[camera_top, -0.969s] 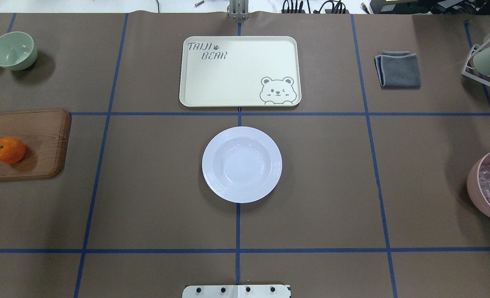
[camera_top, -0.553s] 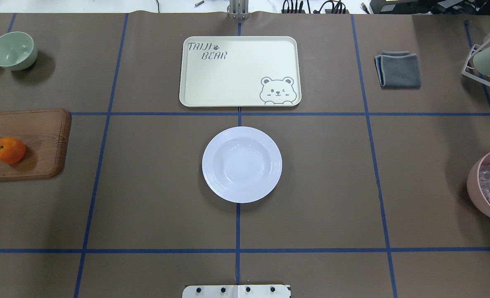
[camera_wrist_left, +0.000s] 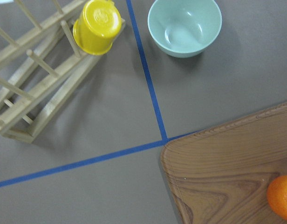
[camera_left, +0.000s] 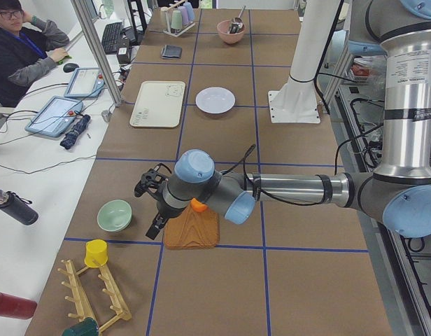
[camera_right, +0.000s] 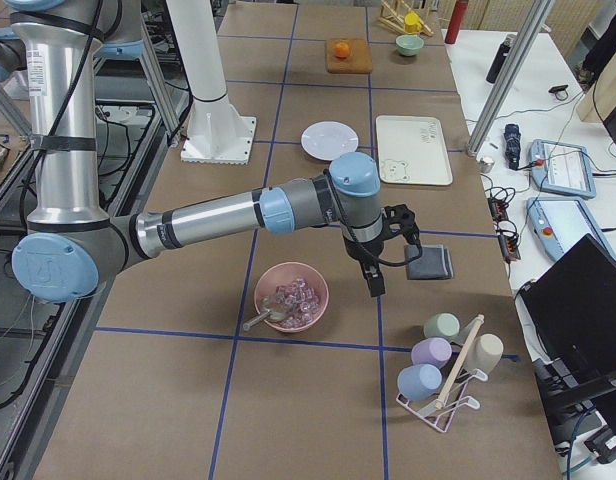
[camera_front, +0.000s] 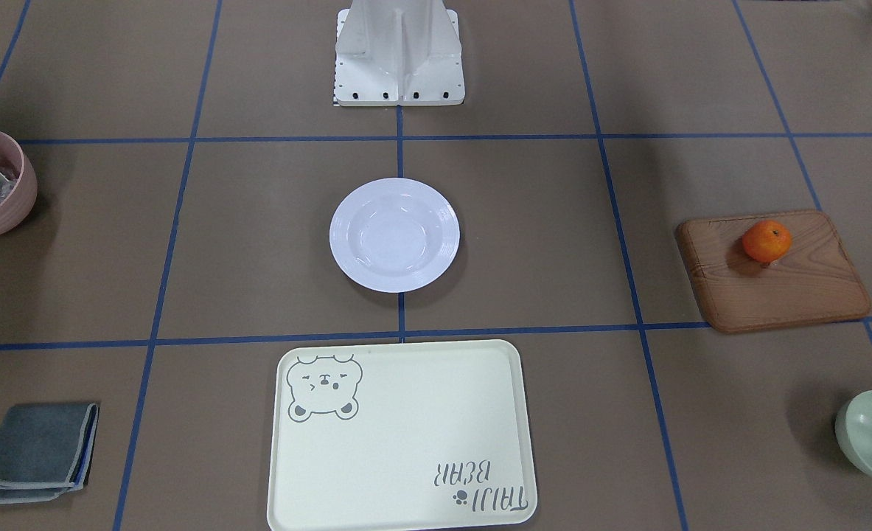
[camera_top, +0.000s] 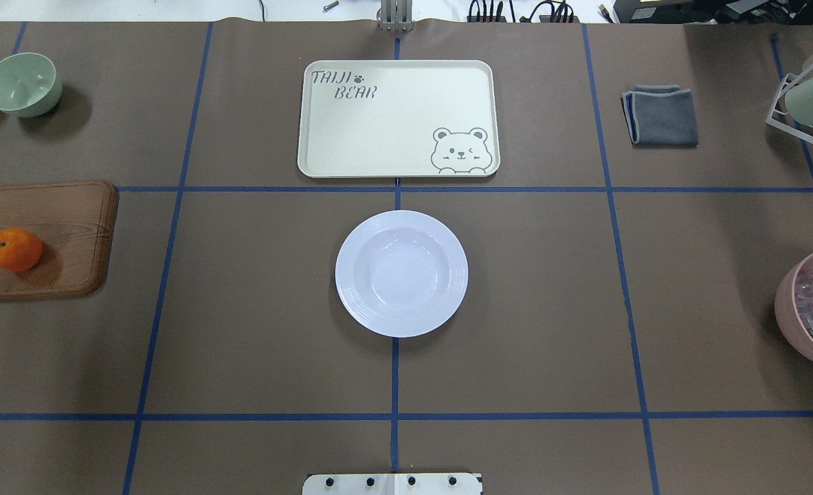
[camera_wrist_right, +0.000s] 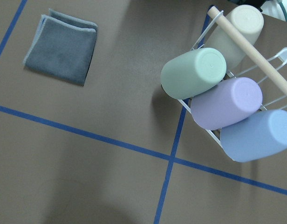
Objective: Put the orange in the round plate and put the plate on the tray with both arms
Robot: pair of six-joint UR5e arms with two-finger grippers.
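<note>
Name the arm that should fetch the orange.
Left. The left hand hangs near the orange on the wooden board; the right hand is at the far end, near the pink bowl.

Open table — all around round plate

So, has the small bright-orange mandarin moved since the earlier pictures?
No. The small bright-orange mandarin keeps the same spot on the brown wooden board, equally far from its rounded right edge.
</note>
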